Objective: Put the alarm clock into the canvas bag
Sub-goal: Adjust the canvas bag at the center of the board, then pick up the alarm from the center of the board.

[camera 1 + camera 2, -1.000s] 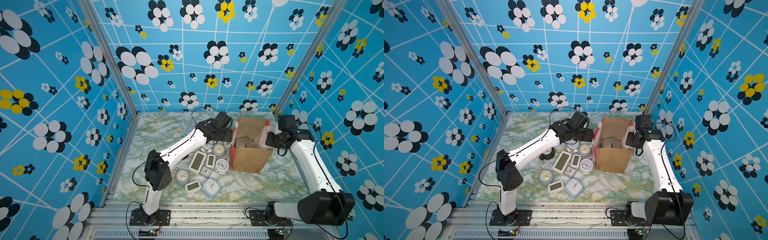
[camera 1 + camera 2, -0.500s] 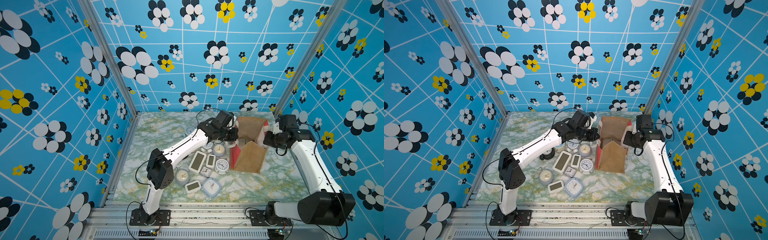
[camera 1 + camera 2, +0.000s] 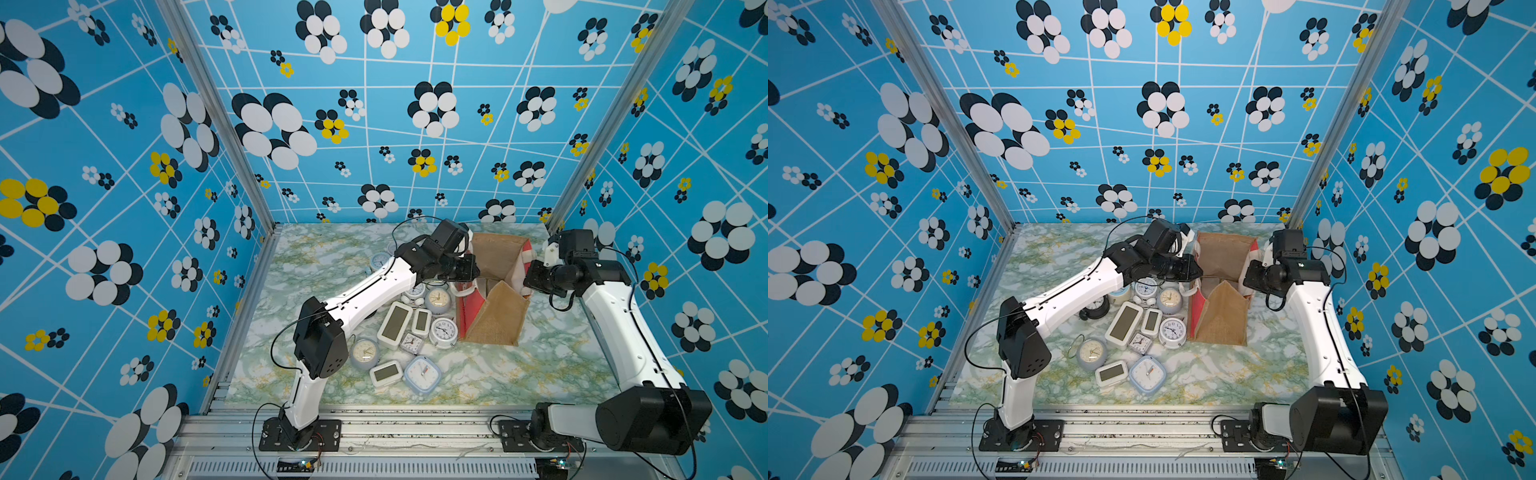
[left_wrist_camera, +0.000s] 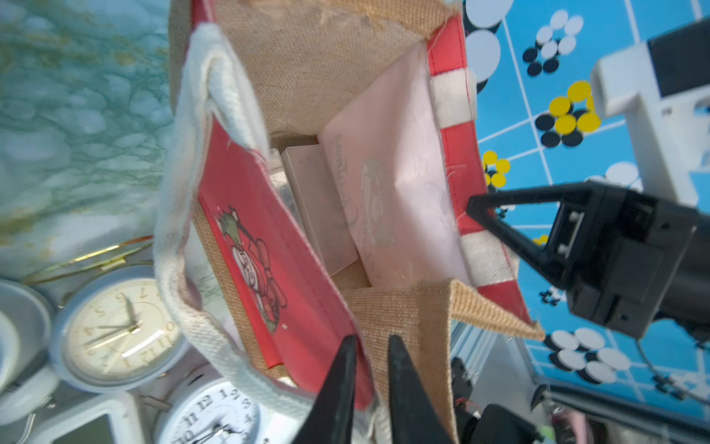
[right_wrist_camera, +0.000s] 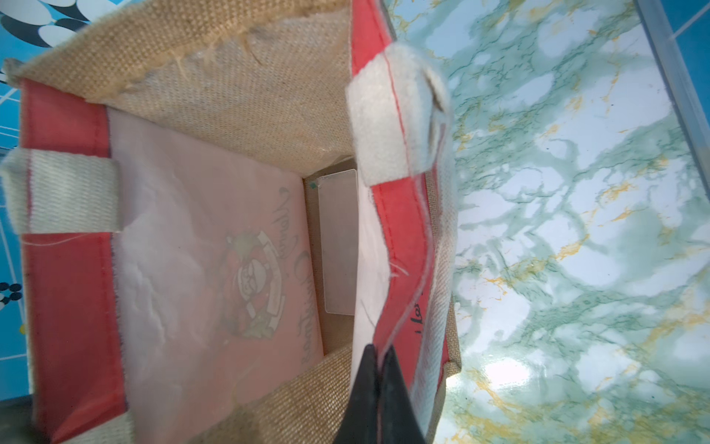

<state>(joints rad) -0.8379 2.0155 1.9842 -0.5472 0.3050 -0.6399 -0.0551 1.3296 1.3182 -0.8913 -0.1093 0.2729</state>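
Right gripper [image 5: 378, 351] is clenched on the red rim of the canvas bag [image 3: 496, 320], pinching the cloth between its fingers. Left gripper [image 4: 370, 340] is released. Its fingers stand a little apart astride the rim at the opposite side, by a burlap corner.

One flat white rectangular alarm clock [image 4: 320, 203] lies at the bottom of the bag, showing a plain face. Something lies beside it, too hidden to name. The bag stands upright on the marble table [image 3: 540, 374], mouth up, with its near burlap wall creased inward to a peak.

Just beside the bag's red panel is a heap of clocks [image 3: 411, 332]. Among them, a cream-faced round clock [image 4: 119, 330] sits nearest the white handle [image 4: 180, 215].
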